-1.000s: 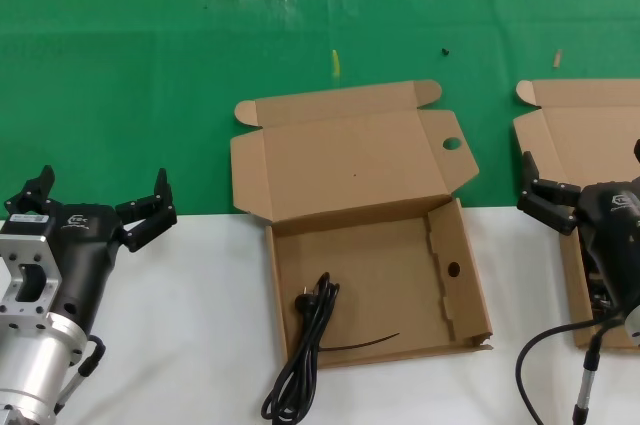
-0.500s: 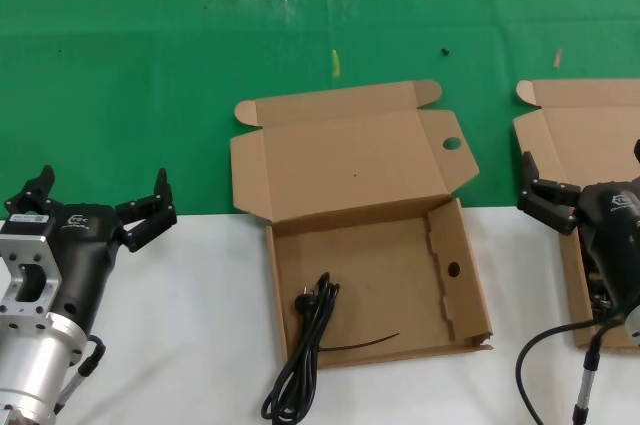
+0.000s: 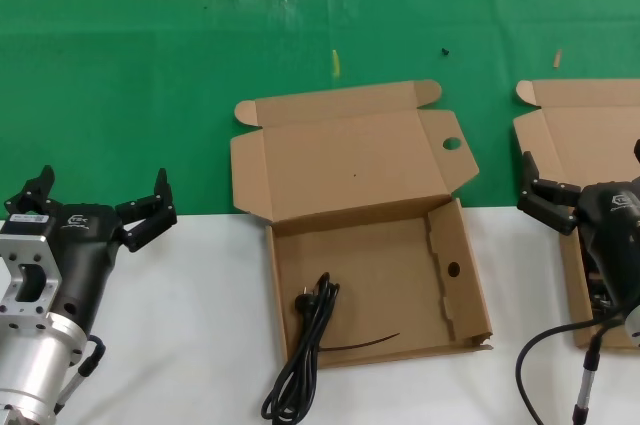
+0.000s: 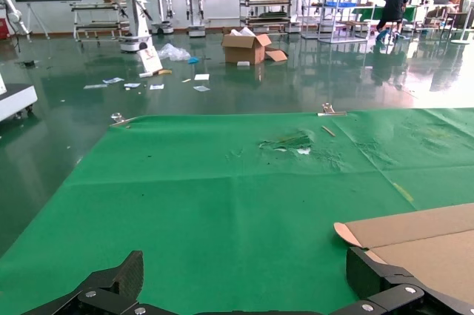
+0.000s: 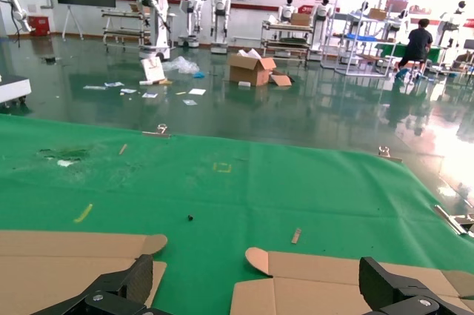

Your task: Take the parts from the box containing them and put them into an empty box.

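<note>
Left gripper hovers low over the white worktop at the robot's left, fingers spread wide and grasping nothing; the left wrist view shows both finger tips apart with only green mat between them. Well off to the right of those fingers sits the empty box with its lid folded back, a round hole in the lid flap and another in the side wall. One bundle of the parts, a thin black cord in long loops with a small plug at its end, lies along the box's left side (plug end on the box floor, looped end hanging out past the front edge onto the worktop). A thin black strip lies on the box floor just beside the cord. Right gripper is held over the box containing them at the right edge of the head view, only partly in frame; its fingers are likewise released and spread, nothing between them in the right wrist view, where both cardboard lids show below the finger tips. The bundle in the holed box lies between the two grippers, well apart from either pair of fingers.
</note>
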Action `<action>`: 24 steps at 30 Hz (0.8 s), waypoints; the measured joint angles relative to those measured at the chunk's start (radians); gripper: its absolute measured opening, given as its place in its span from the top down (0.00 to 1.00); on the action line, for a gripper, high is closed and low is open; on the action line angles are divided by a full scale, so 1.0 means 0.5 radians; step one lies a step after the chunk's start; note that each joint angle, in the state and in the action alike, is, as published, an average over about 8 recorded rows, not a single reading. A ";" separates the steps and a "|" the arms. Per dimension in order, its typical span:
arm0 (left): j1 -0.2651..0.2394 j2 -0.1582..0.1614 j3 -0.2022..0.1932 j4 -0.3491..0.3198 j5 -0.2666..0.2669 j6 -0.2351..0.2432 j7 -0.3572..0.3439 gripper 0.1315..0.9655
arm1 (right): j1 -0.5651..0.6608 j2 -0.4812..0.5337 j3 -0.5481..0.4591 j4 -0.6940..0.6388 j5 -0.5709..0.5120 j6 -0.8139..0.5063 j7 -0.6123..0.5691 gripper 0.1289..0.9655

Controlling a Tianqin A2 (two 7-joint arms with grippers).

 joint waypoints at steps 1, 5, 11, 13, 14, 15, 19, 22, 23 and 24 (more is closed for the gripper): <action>0.000 0.000 0.000 0.000 0.000 0.000 0.000 0.00 | 0.000 0.000 0.000 0.000 0.000 0.000 0.000 0.00; 0.000 0.000 0.000 0.000 0.000 0.000 0.000 0.00 | 0.000 0.000 0.000 0.000 0.000 0.000 0.000 0.00; 0.000 0.000 0.000 0.000 0.000 0.000 0.000 0.00 | 0.000 0.000 0.000 0.000 0.000 0.000 0.000 0.00; 0.000 0.000 0.000 0.000 0.000 0.000 0.000 0.00 | 0.000 0.000 0.000 0.000 0.000 0.000 0.000 0.00; 0.000 0.000 0.000 0.000 0.000 0.000 0.000 0.00 | 0.000 0.000 0.000 0.000 0.000 0.000 0.000 0.00; 0.000 0.000 0.000 0.000 0.000 0.000 0.000 0.00 | 0.000 0.000 0.000 0.000 0.000 0.000 0.000 0.00; 0.000 0.000 0.000 0.000 0.000 0.000 0.000 0.00 | 0.000 0.000 0.000 0.000 0.000 0.000 0.000 0.00; 0.000 0.000 0.000 0.000 0.000 0.000 0.000 0.00 | 0.000 0.000 0.000 0.000 0.000 0.000 0.000 0.00; 0.000 0.000 0.000 0.000 0.000 0.000 0.000 0.00 | 0.000 0.000 0.000 0.000 0.000 0.000 0.000 0.00; 0.000 0.000 0.000 0.000 0.000 0.000 0.000 0.00 | 0.000 0.000 0.000 0.000 0.000 0.000 0.000 0.00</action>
